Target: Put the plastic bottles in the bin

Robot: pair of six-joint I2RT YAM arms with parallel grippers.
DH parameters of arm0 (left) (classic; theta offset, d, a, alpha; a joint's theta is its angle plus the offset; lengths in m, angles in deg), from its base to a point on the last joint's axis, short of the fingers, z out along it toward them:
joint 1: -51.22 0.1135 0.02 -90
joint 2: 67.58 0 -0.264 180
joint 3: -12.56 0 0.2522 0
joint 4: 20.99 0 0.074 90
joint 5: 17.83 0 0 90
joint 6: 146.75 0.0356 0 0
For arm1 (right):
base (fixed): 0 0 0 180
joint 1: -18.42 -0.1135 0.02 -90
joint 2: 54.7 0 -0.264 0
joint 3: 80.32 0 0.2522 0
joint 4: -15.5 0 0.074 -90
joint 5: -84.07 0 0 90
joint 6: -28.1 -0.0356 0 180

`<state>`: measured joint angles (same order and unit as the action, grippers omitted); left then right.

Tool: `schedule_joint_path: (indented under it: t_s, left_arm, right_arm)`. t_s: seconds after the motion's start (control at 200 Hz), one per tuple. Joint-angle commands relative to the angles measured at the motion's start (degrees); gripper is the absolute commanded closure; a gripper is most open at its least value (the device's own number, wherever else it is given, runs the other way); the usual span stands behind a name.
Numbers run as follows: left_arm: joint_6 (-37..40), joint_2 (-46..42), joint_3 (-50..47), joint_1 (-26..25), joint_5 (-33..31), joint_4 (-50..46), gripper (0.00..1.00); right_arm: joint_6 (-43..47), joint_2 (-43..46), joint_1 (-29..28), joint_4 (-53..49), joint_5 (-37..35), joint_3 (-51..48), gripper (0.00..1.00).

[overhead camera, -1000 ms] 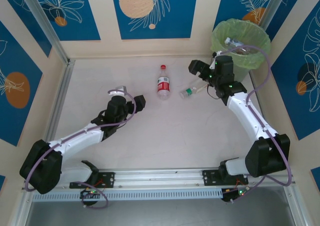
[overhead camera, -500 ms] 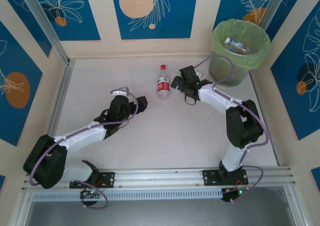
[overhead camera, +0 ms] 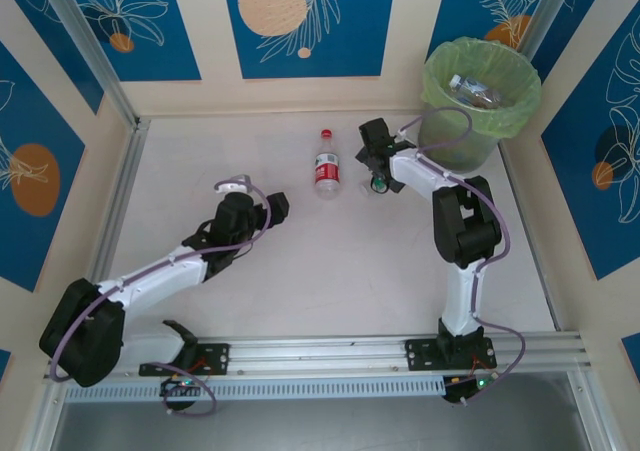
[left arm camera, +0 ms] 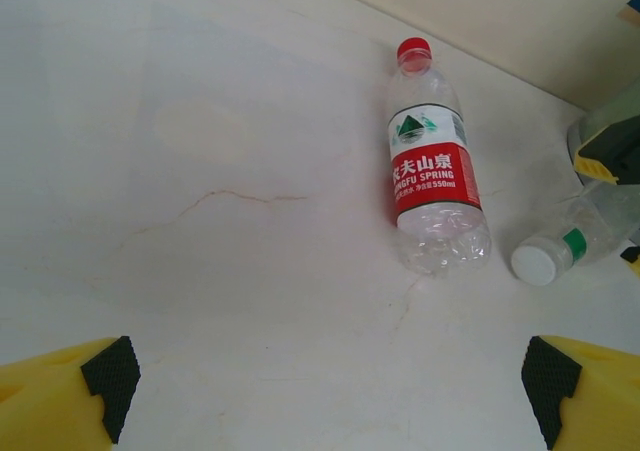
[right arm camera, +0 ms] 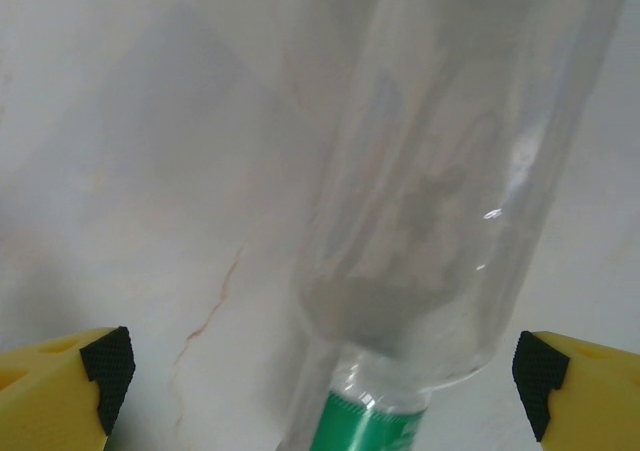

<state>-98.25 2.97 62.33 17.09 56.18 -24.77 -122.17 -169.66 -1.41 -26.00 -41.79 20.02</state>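
While the left gripper [left arm camera: 325, 376] gapes, a clear bottle [right arm camera: 440, 221] lies below the right gripper's [right arm camera: 320, 376] spread fingers [right arm camera: 100, 366].

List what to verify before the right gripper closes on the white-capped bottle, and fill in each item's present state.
1. Right gripper open: ok, pads wide apart.
2. White-capped bottle between its pads: not yet, the body lies beyond the fingertips and neither pad touches it.
3. Red-labelled bottle clear of the grasp: ok, it lies apart beside the other bottle.
4. Left gripper out of the way: ok, open, empty, short of both bottles.
5. Bin ready: ok, upright with its mouth unobstructed.
6. Pads low enough for a firm grip: cannot tell.
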Motion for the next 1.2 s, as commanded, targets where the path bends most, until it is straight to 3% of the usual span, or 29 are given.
schedule_joint_path:
  t_s: [0.0, 0.115, 0.395, 0.57, 0.81, 1.035, 1.195]
  left_arm:
    - [0.02, -1.2, -0.74, 0.65, -2.11, -1.97, 0.0]
    - [-0.22, -0.9, -0.61, 0.7, -2.81, -2.63, 0.0]
    - [-0.34, 0.43, 0.29, 0.72, -2.5, -2.68, 0.0]
    - [-0.32, 1.39, 0.84, 0.73, -1.5, -2.59, 0.0]
    - [-0.34, 1.72, 0.99, 0.7, -1.51, -2.77, 0.0]
    - [-0.08, 1.7, 1.08, 0.7, -1.53, -3.19, 0.0]
    - [-0.42, 1.49, 0.56, 0.78, -1.56, -3.22, 0.0]
  right_arm:
    - [-1.42, -1.52, 2.2, -2.63, -2.43, 1.73, 0.0]
    - [1.19, -4.23, 4.61, -1.5, 3.16, 3.27, 0.0]
    - [3.59, -8.49, 6.65, -0.67, 5.0, 6.28, 0.07]
    - [4.93, -9.5, 7.01, -1.71, 6.27, 7.9, 0.18]
    - [6.48, -6.42, 6.46, 2.98, 8.59, 3.52, 0.35]
    - [9.23, -2.5, 5.39, 5.57, 9.65, 0.22, 0.4]
    - [13.36, 1.72, 4.24, 9.69, 11.97, -3.73, 0.5]
